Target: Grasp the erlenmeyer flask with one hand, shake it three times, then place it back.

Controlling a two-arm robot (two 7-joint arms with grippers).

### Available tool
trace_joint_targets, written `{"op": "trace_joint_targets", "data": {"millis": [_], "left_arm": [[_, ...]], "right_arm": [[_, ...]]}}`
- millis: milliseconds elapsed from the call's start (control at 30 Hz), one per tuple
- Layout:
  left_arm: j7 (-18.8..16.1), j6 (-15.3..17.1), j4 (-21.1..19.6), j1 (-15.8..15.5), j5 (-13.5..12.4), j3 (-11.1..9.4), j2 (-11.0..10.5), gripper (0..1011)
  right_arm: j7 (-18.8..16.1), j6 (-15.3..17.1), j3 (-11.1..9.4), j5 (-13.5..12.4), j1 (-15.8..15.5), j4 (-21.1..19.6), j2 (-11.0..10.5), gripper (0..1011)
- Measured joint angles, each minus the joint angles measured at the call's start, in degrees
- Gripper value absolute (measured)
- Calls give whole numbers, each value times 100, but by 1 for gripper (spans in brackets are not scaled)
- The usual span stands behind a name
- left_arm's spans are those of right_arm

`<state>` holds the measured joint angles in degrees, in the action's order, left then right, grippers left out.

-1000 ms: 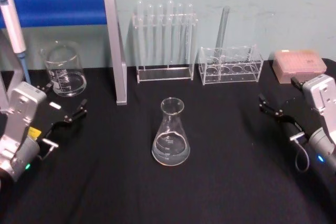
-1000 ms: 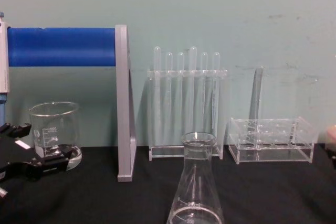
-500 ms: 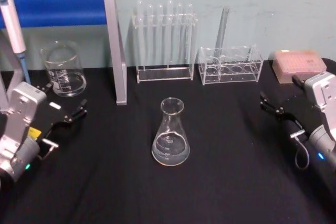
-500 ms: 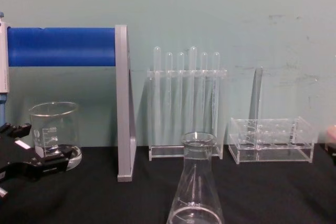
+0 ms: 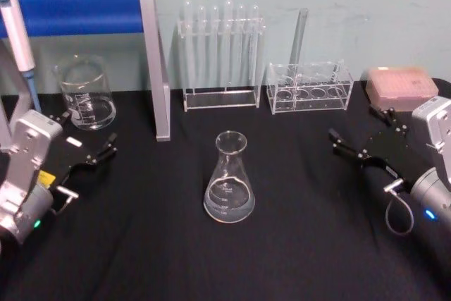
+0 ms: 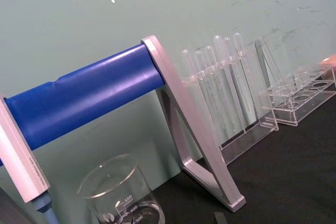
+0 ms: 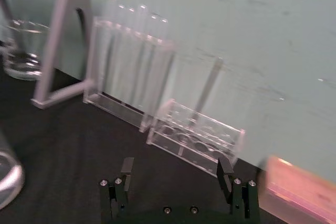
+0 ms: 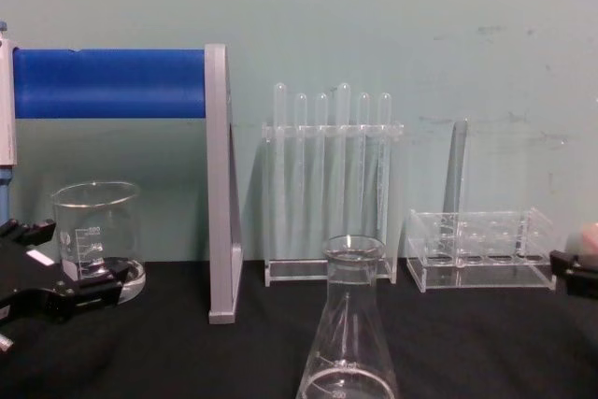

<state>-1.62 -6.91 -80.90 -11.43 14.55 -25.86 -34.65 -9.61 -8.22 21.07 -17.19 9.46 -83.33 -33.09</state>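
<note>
**Head view.** My right hand hangs at the right of the frame, fingers spread wide and holding nothing. The flask stands upright on the black table at centre, well apart to the left of the hand. My left hand sits parked at the left edge, also spread, near the beaker.

The danger, as I judge it, is smooth glass with sloping walls. A grip taken low on the cone could slide and give way during the shaking. One finger arriving ahead of the other could push the flask over. The low rack with its single tall tube stands at upper right, close behind my hand, and a wide sweep could clip it.

**Left wrist view.** The beaker sits at bottom left, the blue-barred stand crosses the middle, and the racks line the right. I judge none of it to be in the way.

**Right wrist view.** My two fingers stand apart at bottom centre with an empty gap between them. The flask shows at the lower left edge, off to one side of both fingers and not between them.

**Chest view.** The flask rises at bottom centre, neck and mouth upright. One fingertip of my right hand pokes in at the right edge, well apart from it.
</note>
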Motion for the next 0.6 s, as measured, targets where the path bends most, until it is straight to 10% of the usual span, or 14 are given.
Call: {"op": "trace_joint_targets", "data": {"millis": [600], "left_arm": [[0, 0, 0, 0, 0, 0, 0, 1001]], "right_arm": [[-1429, -61, 58, -529, -150, -322, 14, 1002]]}}
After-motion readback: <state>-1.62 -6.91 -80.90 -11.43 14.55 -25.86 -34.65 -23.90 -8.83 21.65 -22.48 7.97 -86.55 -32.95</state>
